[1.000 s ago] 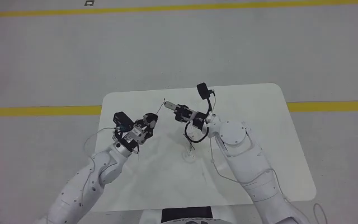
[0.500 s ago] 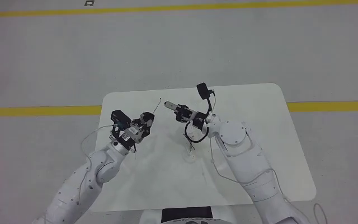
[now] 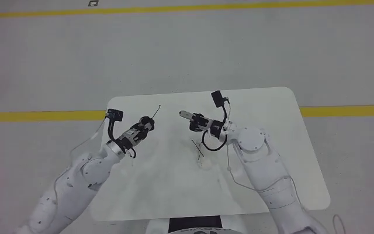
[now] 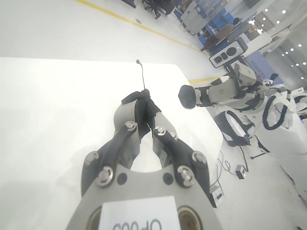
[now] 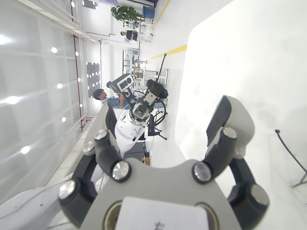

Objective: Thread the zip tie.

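**Left arm backs away, tie unthreaded**

In the last 1 s the left gripper (image 3: 146,123) has swung back from the right gripper (image 3: 186,114), taking the zip tie (image 3: 156,111) with it. The 2 now sit well apart above the table (image 3: 263,105), so the threading looks undone and probably needs a fresh approach. The left gripper is clenched on the tie's lower end, and the rest of the strap sticks out free past its fingertips. The right gripper is spread wide and holds nothing. A 2nd tie (image 5: 287,149) lies on the table near it.
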### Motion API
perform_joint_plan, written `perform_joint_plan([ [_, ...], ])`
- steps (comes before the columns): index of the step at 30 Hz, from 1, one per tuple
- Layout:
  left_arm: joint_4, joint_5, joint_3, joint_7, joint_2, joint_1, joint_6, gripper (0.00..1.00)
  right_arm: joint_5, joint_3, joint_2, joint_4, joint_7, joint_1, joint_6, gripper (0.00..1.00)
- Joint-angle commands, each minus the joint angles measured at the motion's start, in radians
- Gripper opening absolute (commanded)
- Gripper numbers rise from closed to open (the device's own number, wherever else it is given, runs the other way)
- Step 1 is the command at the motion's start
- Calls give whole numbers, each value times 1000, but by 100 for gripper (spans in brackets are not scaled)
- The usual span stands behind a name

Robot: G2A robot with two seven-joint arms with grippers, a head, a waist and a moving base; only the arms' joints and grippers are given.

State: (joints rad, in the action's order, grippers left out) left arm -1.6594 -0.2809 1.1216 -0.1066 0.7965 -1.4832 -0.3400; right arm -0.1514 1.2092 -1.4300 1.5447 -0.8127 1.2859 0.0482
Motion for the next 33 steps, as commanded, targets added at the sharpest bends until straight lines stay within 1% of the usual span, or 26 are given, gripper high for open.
perform_joint_plan([
  [1,-3,49,-25,3,-13,6,0,0,-2,-11,2,-14,-21,-11,8,100],
  [3,-5,103,-40,-13,-22,13,0,0,22,-19,2,-23,-26,-16,16,100],
  [4,-5,103,-40,-13,-22,13,0,0,93,-14,-2,-26,0,-12,23,100],
  [5,-5,103,-40,-13,-22,13,0,0,113,-11,-4,-26,13,-11,25,100],
  [12,-6,107,-41,-13,-21,15,0,0,113,-11,-4,-26,13,-11,25,100],
  [14,-3,158,-44,-38,-17,27,0,0,113,-11,-4,-26,13,-11,25,100],
  [15,-2,182,-43,-60,-16,35,0,0,116,-9,-3,-28,22,-7,23,100],
  [17,-4,245,-33,-113,-17,47,0,0,163,3,-1,-36,13,4,10,100],
  [19,-11,330,-6,-190,-20,50,0,0,210,20,4,-57,-34,3,-11,100],
  [20,-12,351,12,-222,-23,49,0,0,234,27,6,-71,-57,0,-17,100],
  [24,-39,472,99,-380,-30,16,0,0,301,42,15,-134,-167,-30,-51,100],
  [25,-49,504,131,-435,-31,2,0,0,316,42,17,-154,-198,-42,-60,100],
  [27,-60,536,177,-521,-29,-20,0,0,326,37,21,-182,-245,-61,-73,100],
  [28,-64,556,205,-565,-24,-32,0,0,336,34,22,-199,-256,-71,-81,100],
  [30,-68,593,240,-636,-14,-47,0,0,341,21,22,-220,-271,-85,-93,100],
  [31,-63,620,262,-674,-5,-54,0,0,347,13,22,-233,-272,-94,-100,100],
  [33,-48,659,290,-729,13,-60,0,0,349,-3,21,-250,-269,-107,-112,100],
])
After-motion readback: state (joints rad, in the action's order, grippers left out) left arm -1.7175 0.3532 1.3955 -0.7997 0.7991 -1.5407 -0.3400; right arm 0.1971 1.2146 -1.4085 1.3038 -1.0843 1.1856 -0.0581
